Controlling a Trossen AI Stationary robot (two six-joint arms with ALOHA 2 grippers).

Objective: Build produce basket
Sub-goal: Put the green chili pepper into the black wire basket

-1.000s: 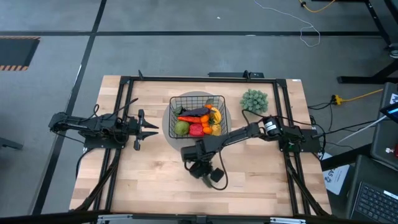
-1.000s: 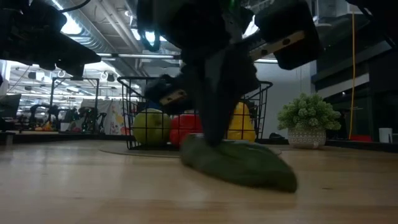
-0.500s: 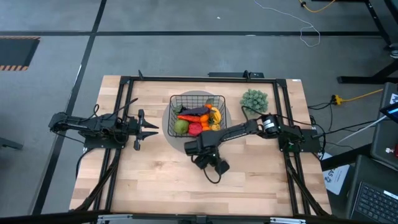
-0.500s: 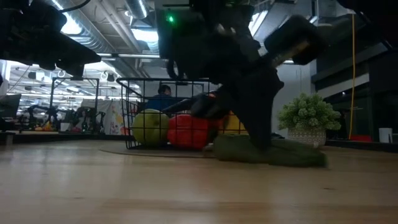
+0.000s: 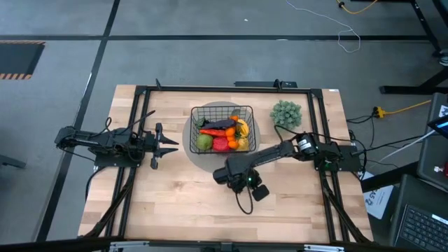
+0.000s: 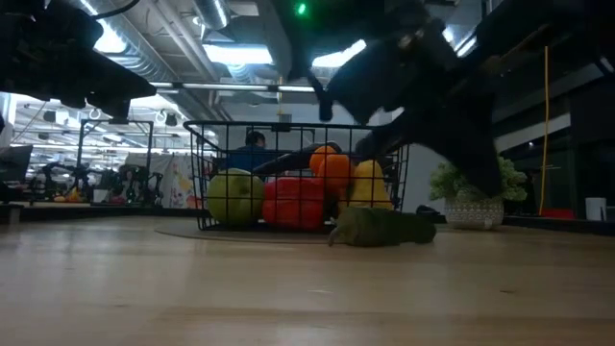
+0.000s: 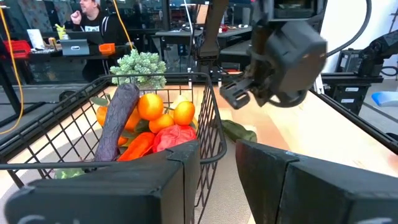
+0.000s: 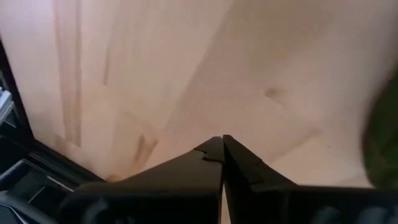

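While cucumber (image 6: 382, 229) lies flat beside basket (image 6: 207, 173), right hand (image 8: 222, 148) closed.

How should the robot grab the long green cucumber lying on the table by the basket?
Probably across the middle of the long green toy cucumber, coming straight down from above. It lies flat on the wooden table, so its narrow sides are free for fingers, and the black wire basket stands close beside it.

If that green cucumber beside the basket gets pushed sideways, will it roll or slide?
Lying flat on the smooth table, the cucumber would probably roll under a sideways push. Its bent, lumpy shape suggests a short, wobbly roll. It looks like a small toy, so likely light.
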